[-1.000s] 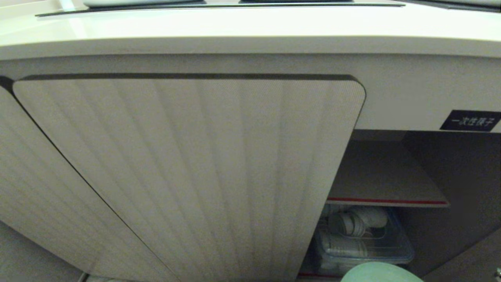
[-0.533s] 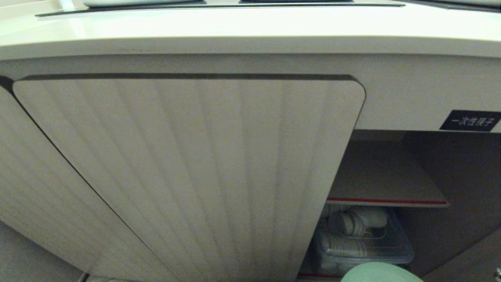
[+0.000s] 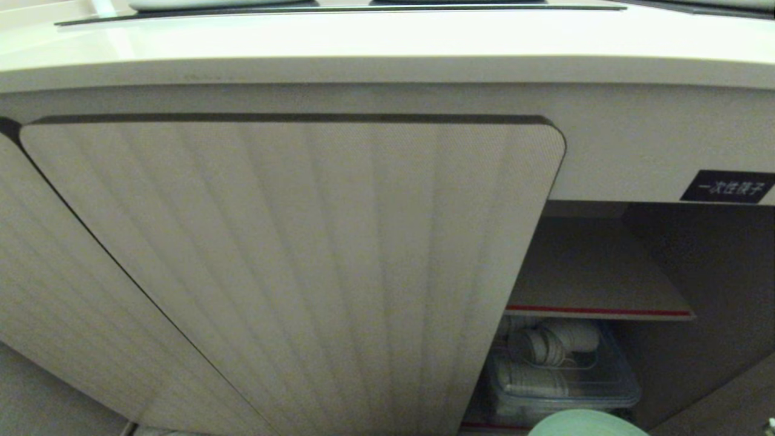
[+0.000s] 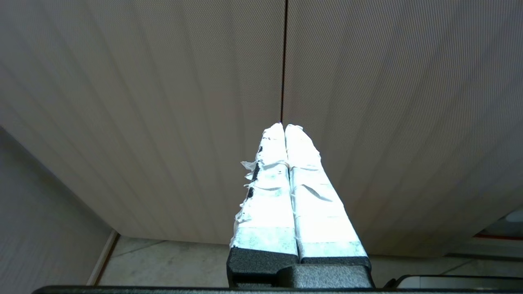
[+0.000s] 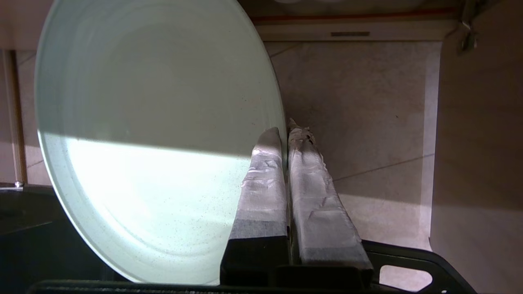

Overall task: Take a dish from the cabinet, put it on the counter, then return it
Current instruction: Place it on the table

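The pale mint-green dish (image 5: 155,134) fills much of the right wrist view, and my right gripper (image 5: 286,128) is shut on its rim, one taped finger on each side. In the head view only the top edge of the dish (image 3: 584,424) peeks in at the bottom, in front of the open right bay of the cabinet (image 3: 290,254). The cream counter (image 3: 387,42) runs across the top. My left gripper (image 4: 284,126) is shut on nothing and hangs close before the ribbed cabinet doors (image 4: 367,102).
Inside the open bay a red-edged shelf (image 3: 596,312) sits above a clear plastic bin (image 3: 560,375) of white crockery. A black label with white characters (image 3: 726,186) is on the cabinet front. The tiled floor (image 5: 367,122) lies below the dish.
The dish's top edge has sunk slightly lower at the bottom of the head view. Nothing else has shifted.
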Robot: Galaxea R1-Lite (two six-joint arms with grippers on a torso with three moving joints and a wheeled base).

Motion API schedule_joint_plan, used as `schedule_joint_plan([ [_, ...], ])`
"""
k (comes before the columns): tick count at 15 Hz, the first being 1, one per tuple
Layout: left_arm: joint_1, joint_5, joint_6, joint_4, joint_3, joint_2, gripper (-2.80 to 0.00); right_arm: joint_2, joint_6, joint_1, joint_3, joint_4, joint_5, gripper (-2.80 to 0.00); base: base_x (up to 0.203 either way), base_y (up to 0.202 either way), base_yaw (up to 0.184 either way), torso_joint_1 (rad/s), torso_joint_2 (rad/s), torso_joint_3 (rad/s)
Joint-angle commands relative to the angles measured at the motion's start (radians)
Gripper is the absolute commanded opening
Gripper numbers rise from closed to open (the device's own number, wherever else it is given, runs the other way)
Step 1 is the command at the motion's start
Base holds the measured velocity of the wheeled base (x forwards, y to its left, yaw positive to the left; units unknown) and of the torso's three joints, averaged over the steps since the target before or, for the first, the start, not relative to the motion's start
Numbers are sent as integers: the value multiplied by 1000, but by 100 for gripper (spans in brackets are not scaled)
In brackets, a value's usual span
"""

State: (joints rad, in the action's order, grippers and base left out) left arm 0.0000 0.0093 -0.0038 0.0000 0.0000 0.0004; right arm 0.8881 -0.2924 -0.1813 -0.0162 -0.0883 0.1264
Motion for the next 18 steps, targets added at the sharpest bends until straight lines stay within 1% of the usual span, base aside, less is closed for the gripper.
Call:
schedule_joint_plan([
  [1, 0, 1, -1, 0, 0, 0, -280, -9, 1, -29, 1, -1, 1, -280, 0, 0, 0, 0, 0, 0],
  [4, 0, 0, -1, 0, 0, 0, -280, -14, 5, -63, 1, -2, -1, -280, 0, 0, 0, 0, 0, 0],
  [10, 0, 0, -1, 0, 0, 0, -280, -4, 9, -63, 1, -5, -1, -280, 0, 0, 0, 0, 0, 0],
  [13, 0, 1, -1, 0, 0, 0, -280, 2, 35, -63, 2, -4, -1, -280, 0, 0, 0, 0, 0, 0],
  [18, 0, 1, -1, 0, 0, 0, -280, 0, 35, -63, 2, -4, -1, -280, 0, 0, 0, 0, 0, 0],
])
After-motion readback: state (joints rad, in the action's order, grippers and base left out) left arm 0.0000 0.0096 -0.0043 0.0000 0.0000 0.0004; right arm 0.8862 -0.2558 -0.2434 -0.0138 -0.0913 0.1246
